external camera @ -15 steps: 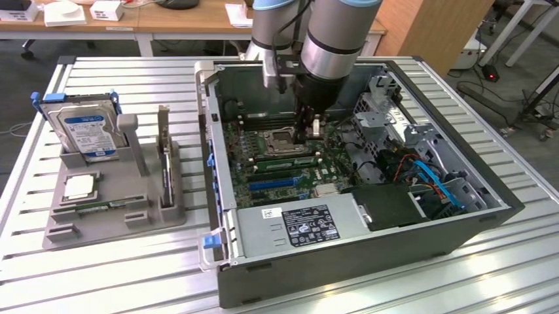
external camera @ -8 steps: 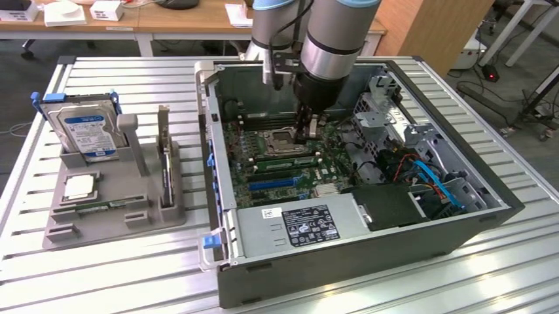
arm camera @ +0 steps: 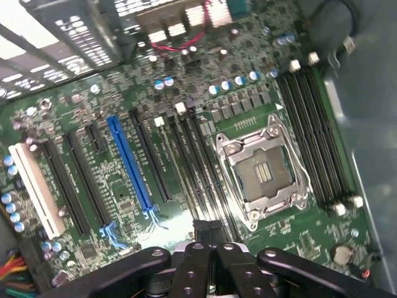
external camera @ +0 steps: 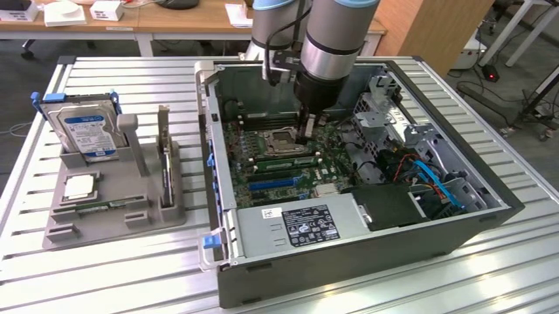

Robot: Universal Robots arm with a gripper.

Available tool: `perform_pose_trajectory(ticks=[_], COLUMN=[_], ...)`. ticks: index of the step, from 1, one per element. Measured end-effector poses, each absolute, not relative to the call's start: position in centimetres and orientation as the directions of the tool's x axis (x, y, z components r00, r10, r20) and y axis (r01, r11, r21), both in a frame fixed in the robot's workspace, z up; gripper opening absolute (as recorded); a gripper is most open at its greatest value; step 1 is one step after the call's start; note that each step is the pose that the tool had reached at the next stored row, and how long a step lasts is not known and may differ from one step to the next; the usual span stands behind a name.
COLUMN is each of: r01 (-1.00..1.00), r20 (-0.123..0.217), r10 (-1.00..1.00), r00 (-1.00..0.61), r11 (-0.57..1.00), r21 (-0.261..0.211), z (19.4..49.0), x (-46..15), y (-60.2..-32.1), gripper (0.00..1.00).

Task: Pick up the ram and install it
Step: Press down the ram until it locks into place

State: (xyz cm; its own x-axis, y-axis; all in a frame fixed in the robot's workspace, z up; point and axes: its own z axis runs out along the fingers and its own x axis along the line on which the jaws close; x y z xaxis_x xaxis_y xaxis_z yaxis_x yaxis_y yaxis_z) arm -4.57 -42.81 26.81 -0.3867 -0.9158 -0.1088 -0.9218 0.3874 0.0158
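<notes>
Green motherboard [external camera: 288, 154], densely studded with small parts, lies inside an open grey sheet-metal computer case [external camera: 349, 252]. Square silver CPU socket [arm camera: 263, 167] with black memory slots [arm camera: 313, 133] alongside and a blue expansion slot [arm camera: 130, 164]. Black gripper [external camera: 305, 136] hangs low over the board by the socket, centre of the exterior view. In the wrist view its fingers [arm camera: 192, 267] are shut with nothing between them, just above the slots beside the socket. Grey plastic fixture [external camera: 114, 219] at the exterior view's left holds a silver blue-labelled hard drive [external camera: 88, 134] upright and a dark card [external camera: 164, 147] on edge. Everything sits on a ribbed aluminium table [external camera: 105, 275]. Wooden desks [external camera: 166, 19] and a grey floor behind.
</notes>
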Motion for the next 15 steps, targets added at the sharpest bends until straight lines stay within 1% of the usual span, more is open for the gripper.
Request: perform_pose_trajectory(ticks=[15], r01=[-0.798], r20=[-0.109], r10=[-0.792], r00=[-0.601], r11=[0.603], r21=[0.016], z=[26.76], x=[-4.56], y=[-42.81], gripper=[0.09])
